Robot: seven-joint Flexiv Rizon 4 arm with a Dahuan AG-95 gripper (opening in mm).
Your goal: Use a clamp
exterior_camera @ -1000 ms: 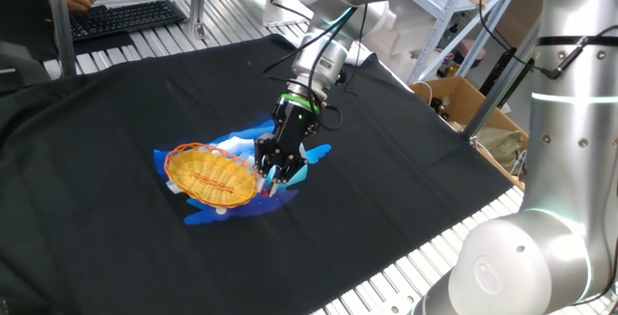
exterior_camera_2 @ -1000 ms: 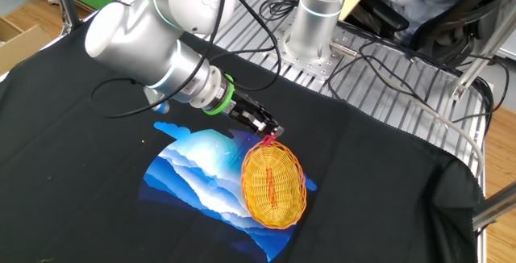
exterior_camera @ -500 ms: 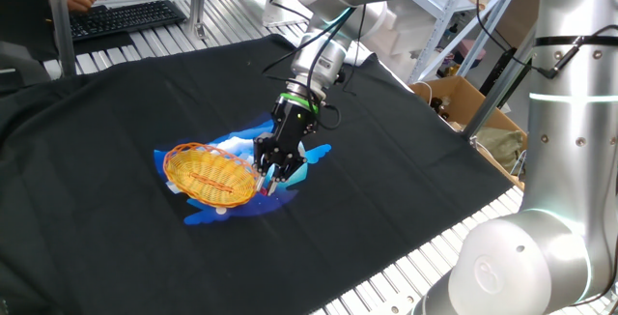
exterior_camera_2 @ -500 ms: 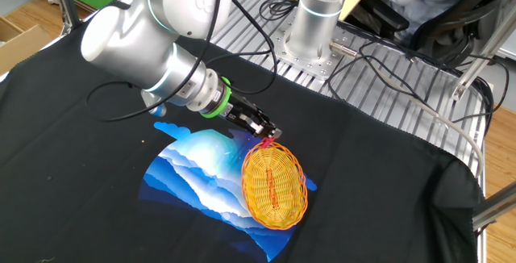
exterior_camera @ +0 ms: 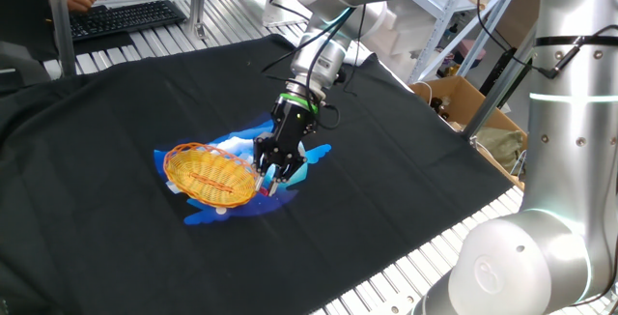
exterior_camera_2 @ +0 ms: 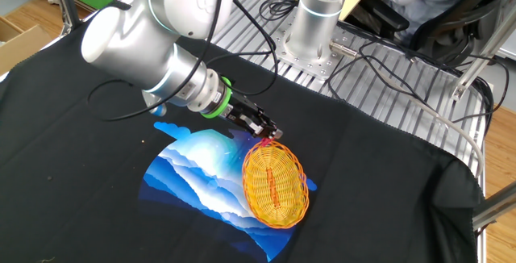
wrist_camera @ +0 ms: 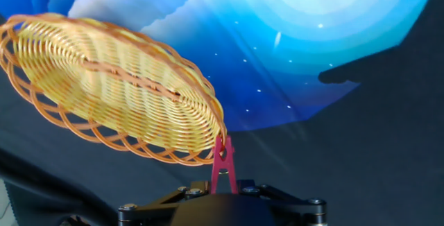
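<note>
**At the basket's rim: the clamp in the gripper's hold**

At the near edge of the orange woven basket (wrist_camera: 111, 87), the pink-red clamp (wrist_camera: 223, 166) stands upright, its tip touching the looped rim and its tail end running down into the gripper (wrist_camera: 222, 188). In the hand view the fingertips are mostly hidden by the gripper body, so the clamp shows only where it rises out between them; the jaws stand narrow, closed on the clamp.

From one fixed view, the gripper (exterior_camera: 269, 177) is angled down just beside the basket (exterior_camera: 208, 173), which lies flat on the blue print of the black cloth (exterior_camera: 116, 112). In the other fixed view the clamp (exterior_camera_2: 267, 139) shows as a small pink spot between gripper (exterior_camera_2: 269, 135) and basket (exterior_camera_2: 275, 184).
</note>
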